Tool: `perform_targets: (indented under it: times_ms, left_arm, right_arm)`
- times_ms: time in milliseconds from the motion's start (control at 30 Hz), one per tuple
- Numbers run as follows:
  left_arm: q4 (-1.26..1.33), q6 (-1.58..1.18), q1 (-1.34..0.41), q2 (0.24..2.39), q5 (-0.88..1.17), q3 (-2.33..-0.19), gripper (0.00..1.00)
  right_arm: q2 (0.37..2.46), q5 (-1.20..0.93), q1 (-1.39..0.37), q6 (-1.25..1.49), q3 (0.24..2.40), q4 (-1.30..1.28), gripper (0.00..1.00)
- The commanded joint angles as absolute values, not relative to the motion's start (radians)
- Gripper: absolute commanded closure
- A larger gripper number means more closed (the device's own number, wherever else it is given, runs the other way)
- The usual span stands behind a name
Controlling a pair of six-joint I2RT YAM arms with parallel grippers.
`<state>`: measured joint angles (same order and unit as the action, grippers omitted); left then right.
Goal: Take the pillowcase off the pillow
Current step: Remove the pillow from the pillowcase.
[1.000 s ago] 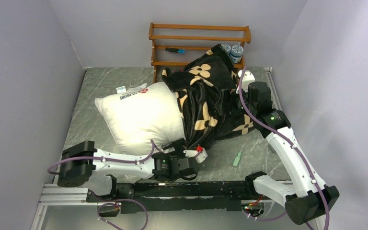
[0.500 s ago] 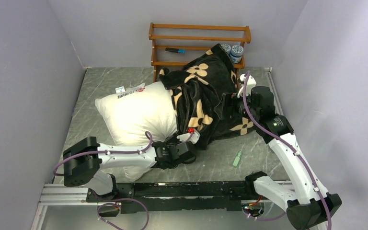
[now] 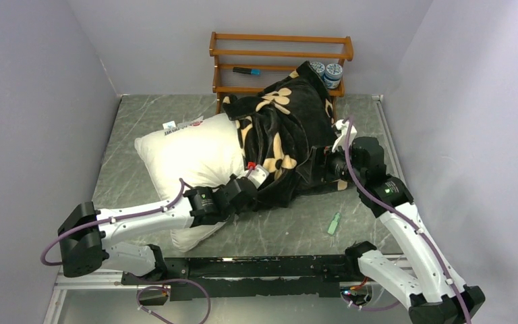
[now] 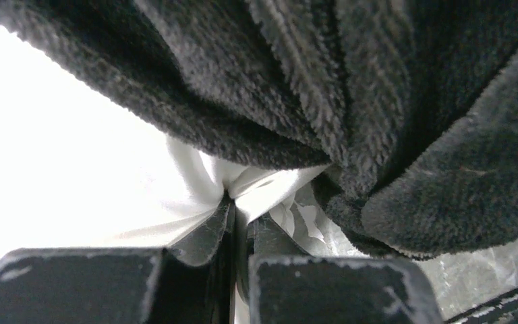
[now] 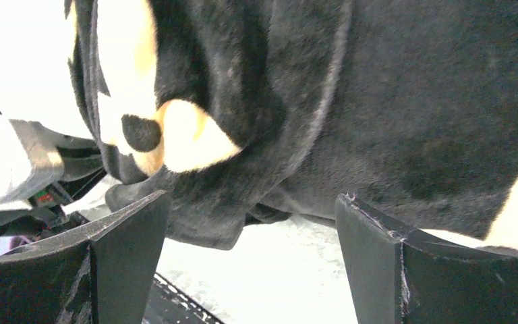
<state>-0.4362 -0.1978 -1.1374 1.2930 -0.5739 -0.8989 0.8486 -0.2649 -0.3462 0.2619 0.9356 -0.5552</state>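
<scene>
left gripper (image 4: 239,206) is clamped shut on a pinch of white cloth of the pillow (image 3: 189,158), right at the open hem of the pillowcase (image 3: 290,128), whose black plush folds hang just above and to the right of the pinch. right gripper (image 5: 249,216) is held wide apart with nothing gripped; the flowered plush bulges just ahead of its jaws, and whether it is touched cannot be told. the pillow is laid across the worktop (image 3: 297,219) with its long axis running from the bare left end to the covered end at the far right, near the wooden rack (image 3: 280,54). the cover is therefore judged to come off rightward and away along that axis, with the right arm the nearer one to it, while the pillow is anchored from the left.
</scene>
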Motion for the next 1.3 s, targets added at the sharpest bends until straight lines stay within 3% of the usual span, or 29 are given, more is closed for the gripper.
perform_targets:
  times_ms: [0,467,967,1067,1267]
  left_arm:
    - [-0.405,-0.216,-1.086,1.273,-0.473,-1.0,0.95]
    - [-0.467,-0.253,-1.01,1.274,-0.322,-1.123,0.95]
    - [-0.484,-0.266,-0.993,1.223,-0.299,-1.111,0.95]
    - [-0.489,-0.269,-0.992,1.213,-0.299,-1.102,0.95]
    - [-0.538,-0.254,-0.987,1.187,-0.366,-1.109,0.95]
  right_arm:
    - [0.814,-0.266,-0.402,0.327,0.908,-0.507,0.06]
    - [0.793,-0.03,-0.827,0.525,0.663,-0.263,0.03]
    - [1.034,0.135,-0.942,0.603,0.517,0.173,0.08]
    - [1.08,0.149,-0.943,0.593,0.529,0.2,0.19]
    - [1.071,0.222,-0.943,0.508,0.595,0.097,0.76]
